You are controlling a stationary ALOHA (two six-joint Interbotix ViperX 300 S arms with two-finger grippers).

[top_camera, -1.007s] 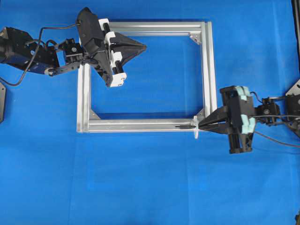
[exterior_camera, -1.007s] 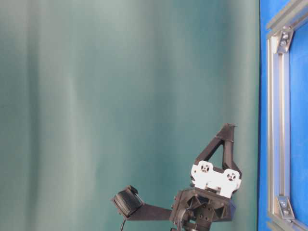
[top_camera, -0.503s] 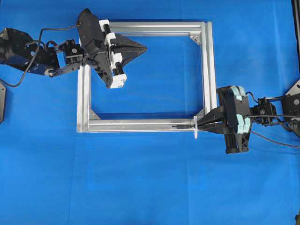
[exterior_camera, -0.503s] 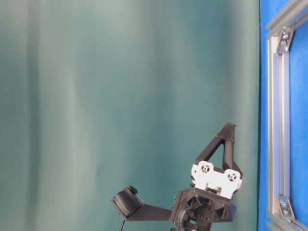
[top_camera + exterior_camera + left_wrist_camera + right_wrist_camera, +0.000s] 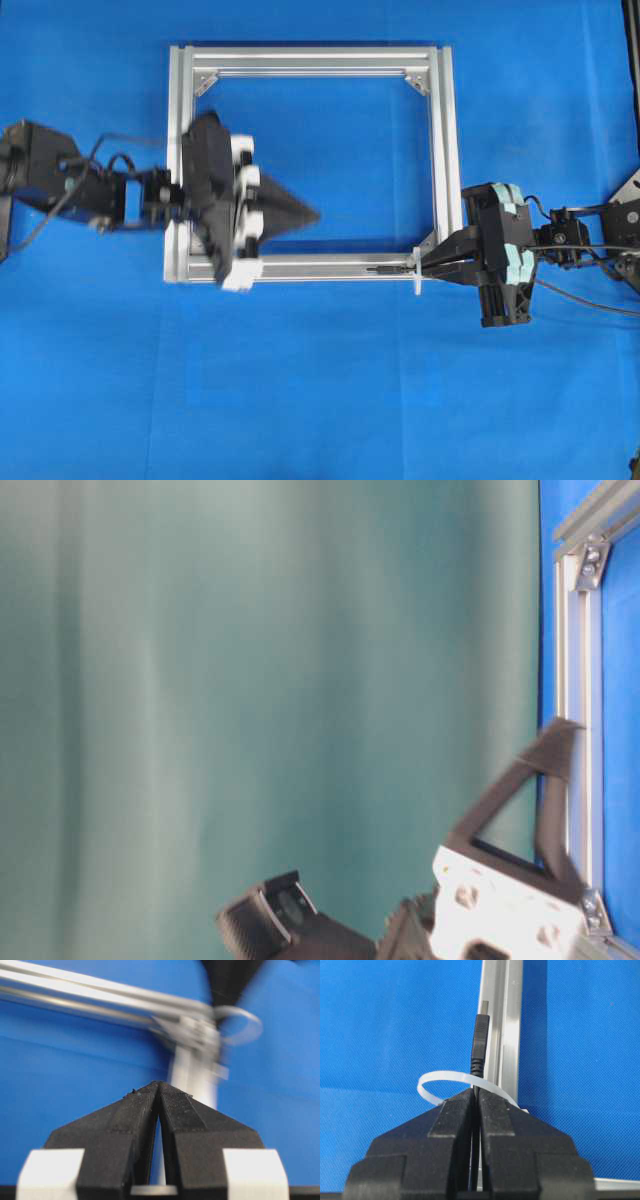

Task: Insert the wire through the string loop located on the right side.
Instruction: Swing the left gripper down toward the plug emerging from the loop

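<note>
Swung down from the frame's (image 5: 440, 150) far-left corner to its near-left corner within the last second: left gripper (image 5: 305, 212), now blurred in both the overhead and table-level views, tips aimed right across the blue mat (image 5: 320, 400). Jaws pressed together, nothing between the fingers (image 5: 142, 1105) in its own wrist view. Beyond them there, smeared by motion, a pale ring up at the far right, probably the loop, though too blurred to be sure.

On the right, almost no change. Right gripper (image 5: 428, 266) parked at the frame's near-right corner, clamped narrow on the wire (image 5: 480, 1042), plug pointing left along the near rail. In the right wrist view, plug already past the white loop (image 5: 432, 1080), band arching over the cable just ahead of the fingertips (image 5: 457, 1105). In the overhead view, plug tip (image 5: 390, 269) lying on the near rail just left of the loop's white tab (image 5: 417, 272).

Judged from this: threading begun, tip through, most of the cable not yet drawn along. Likely reading of the left arm's swing: heading toward the plug to take it from the left side and pull the wire onward, with the right hand then free to let go.
</note>
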